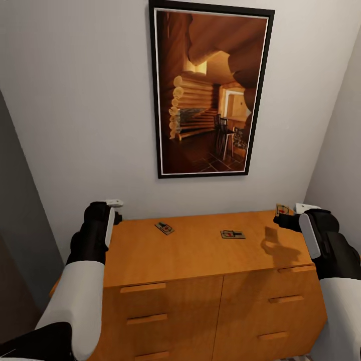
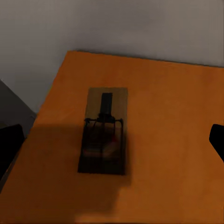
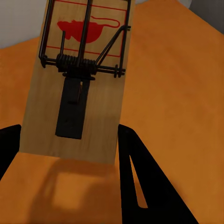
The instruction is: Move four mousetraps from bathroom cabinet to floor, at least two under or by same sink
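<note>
The orange-brown cabinet (image 1: 200,260) stands against the wall. Two mousetraps lie flat on its top, one left of centre (image 1: 164,228) and one near the middle (image 1: 232,234). My right gripper (image 1: 284,219) hangs above the top's right end, shut on a third mousetrap (image 1: 282,209); the right wrist view shows this trap (image 3: 79,79) held between the dark fingers (image 3: 135,163). My left gripper (image 1: 111,213) hovers over the top's left rear corner. It is open, its fingers (image 2: 217,140) wide apart above another mousetrap (image 2: 103,130) lying in shadow on the cabinet top (image 2: 172,107).
A tall framed picture (image 1: 210,90) of a log cabin hangs on the grey wall above the cabinet. Walls close in on both sides. Drawer fronts with bar handles (image 1: 143,288) face me below the top.
</note>
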Available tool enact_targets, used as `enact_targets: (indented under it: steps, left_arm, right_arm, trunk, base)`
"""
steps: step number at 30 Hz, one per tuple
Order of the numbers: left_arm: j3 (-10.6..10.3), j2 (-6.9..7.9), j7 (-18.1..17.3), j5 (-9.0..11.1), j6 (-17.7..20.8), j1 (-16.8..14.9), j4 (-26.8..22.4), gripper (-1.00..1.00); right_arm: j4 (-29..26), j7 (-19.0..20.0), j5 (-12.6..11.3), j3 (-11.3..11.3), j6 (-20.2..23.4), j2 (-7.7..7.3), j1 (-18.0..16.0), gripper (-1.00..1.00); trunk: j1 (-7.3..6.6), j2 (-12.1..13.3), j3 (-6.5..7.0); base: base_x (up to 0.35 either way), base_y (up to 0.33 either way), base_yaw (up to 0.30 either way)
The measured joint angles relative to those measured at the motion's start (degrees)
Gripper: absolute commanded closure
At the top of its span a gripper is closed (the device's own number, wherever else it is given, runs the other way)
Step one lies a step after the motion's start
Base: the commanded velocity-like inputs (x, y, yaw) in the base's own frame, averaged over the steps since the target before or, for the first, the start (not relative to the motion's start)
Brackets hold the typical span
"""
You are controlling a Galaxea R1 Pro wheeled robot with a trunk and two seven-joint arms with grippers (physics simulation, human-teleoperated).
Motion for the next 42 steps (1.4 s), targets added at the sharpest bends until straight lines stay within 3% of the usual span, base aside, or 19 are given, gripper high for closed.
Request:
enact_targets:
  steps: [18,34,42]
  left_arm:
    - [6.1,0.34,1.7,0.2,0.0,0.0,0.4,-1.0]
    - [6.6,0.45,1.7,0.4,0.0,0.0,2.6,-1.0]
    - [6.5,1.63,1.6,0.6,0.0,0.0,4.4,-1.0]
  right_arm:
    - [0.0,0.0,-0.1,0.0,0.0,0.0,0.0,1.0]
    - [-0.1,0.0,0.0,-0.1,0.0,0.0,0.0,1.0]
    - [0.0,0.0,0.0,-0.1,0.0,0.01,0.0,1.0]
  trunk:
    - [0.0,0.0,0.0]
    - [0.0,0.0,0.0]
    - [0.0,0.0,0.0]
  base:
    - [0.0,0.0,0.0]
    - [0.0,0.0,0.0]
    - [0.0,0.0,0.0]
